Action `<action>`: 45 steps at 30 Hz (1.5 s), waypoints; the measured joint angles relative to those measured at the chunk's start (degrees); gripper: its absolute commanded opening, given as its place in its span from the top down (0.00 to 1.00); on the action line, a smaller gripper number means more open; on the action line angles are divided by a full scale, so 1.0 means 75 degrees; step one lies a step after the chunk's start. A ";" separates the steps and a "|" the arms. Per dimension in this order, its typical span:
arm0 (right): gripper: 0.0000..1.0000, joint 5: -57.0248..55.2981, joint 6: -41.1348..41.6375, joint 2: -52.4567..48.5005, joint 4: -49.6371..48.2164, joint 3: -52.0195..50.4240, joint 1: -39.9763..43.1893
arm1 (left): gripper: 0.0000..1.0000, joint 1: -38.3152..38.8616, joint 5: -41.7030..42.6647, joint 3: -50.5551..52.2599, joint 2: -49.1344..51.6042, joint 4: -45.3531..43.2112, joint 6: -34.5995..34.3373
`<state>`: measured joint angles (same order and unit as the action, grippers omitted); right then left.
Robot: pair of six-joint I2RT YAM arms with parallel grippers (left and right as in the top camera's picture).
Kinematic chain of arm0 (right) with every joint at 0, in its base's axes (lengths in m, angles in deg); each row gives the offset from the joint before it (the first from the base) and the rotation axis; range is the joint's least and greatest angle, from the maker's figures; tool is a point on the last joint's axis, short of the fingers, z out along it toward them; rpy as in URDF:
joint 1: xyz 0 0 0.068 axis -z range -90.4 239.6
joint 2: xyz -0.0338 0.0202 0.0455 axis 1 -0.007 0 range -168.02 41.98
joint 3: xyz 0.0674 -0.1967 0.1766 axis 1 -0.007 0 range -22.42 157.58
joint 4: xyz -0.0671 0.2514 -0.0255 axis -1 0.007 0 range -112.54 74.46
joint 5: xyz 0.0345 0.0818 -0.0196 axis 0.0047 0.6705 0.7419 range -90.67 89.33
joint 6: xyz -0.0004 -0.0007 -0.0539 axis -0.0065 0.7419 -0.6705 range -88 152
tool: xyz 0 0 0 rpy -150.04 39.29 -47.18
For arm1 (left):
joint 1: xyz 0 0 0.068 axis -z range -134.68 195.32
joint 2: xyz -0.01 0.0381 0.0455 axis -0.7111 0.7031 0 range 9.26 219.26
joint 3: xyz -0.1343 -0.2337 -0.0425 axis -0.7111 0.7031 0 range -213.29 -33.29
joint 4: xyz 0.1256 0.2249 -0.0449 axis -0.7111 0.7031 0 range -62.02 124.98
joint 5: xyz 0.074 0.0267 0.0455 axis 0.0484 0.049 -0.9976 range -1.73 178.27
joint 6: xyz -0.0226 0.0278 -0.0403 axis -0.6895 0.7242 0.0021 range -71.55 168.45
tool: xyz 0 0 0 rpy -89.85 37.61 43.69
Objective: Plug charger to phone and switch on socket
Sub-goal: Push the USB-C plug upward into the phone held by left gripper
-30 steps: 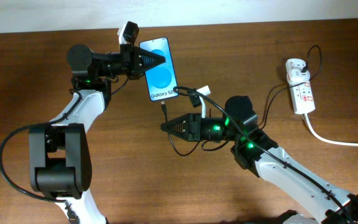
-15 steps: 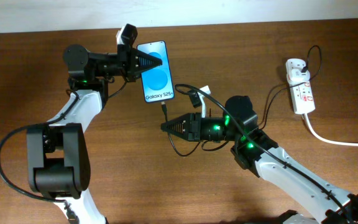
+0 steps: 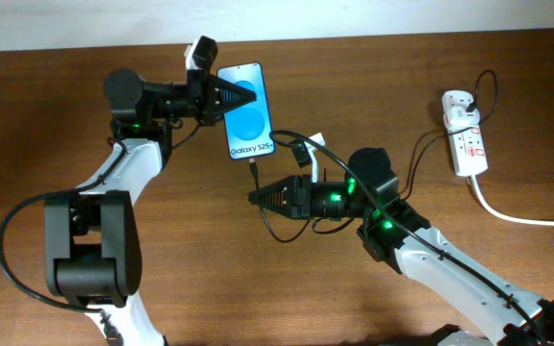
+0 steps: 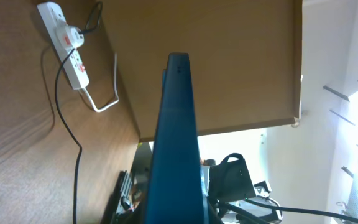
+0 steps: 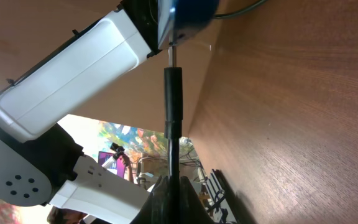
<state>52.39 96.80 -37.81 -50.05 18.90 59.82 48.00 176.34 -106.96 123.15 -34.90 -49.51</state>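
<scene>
While the phone (image 3: pixel 253 125) is clamped by its left long edge in the left gripper (image 3: pixel 243 94), its blue screen faces the overhead camera, "Galaxy S25+" near the lower end. It is held over the upper centre of the table (image 3: pixel 46 115), slightly tilted. It is lifted clear of the wood. From the left wrist we see the phone (image 4: pixel 176 124) edge-on, a narrow blue slab running up the middle of the view.

Just below the phone's bottom edge, the charger (image 3: pixel 255 171) points its connector upward. The right gripper (image 3: pixel 258 195) is clenched on the cable just below the connector's black sleeve. From the right wrist, the charger (image 5: pixel 173 87) stands straight up out of the right gripper (image 5: pixel 171 190), and its bare metal tip reaches the phone (image 5: pixel 188 12) at the lower edge. We cannot tell whether the tip is seated in the port.

The thin black cable trails right across the table to the socket (image 3: pixel 469 149), well apart from both grippers at the far right. A white adapter (image 3: pixel 458 104) is plugged in at its upper end. The thick white cord (image 3: pixel 517 216) leaves its lower end and runs off the right side. The left wrist also shows the socket (image 4: pixel 73 56), red markings visible; the switch position is too small to read.
</scene>
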 measured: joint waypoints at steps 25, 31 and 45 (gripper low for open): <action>0.96 -0.0006 0.0326 0.0000 -0.0026 0.0000 0.0000 | 1.00 -0.0050 -0.0122 0.0000 0.0000 0.0000 0.0061; 0.96 -0.0032 0.0326 0.0000 -0.0026 0.0000 0.0000 | 1.00 -0.0052 -0.0143 0.0000 0.0000 0.0000 0.0058; 0.96 -0.0090 0.0312 0.0000 -0.0050 0.0003 0.0000 | 1.00 -0.0052 -0.0082 0.0000 0.0000 0.0000 0.0061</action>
<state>51.71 99.14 -37.81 -50.42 18.93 59.82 47.61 175.73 -106.96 123.15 -34.90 -49.05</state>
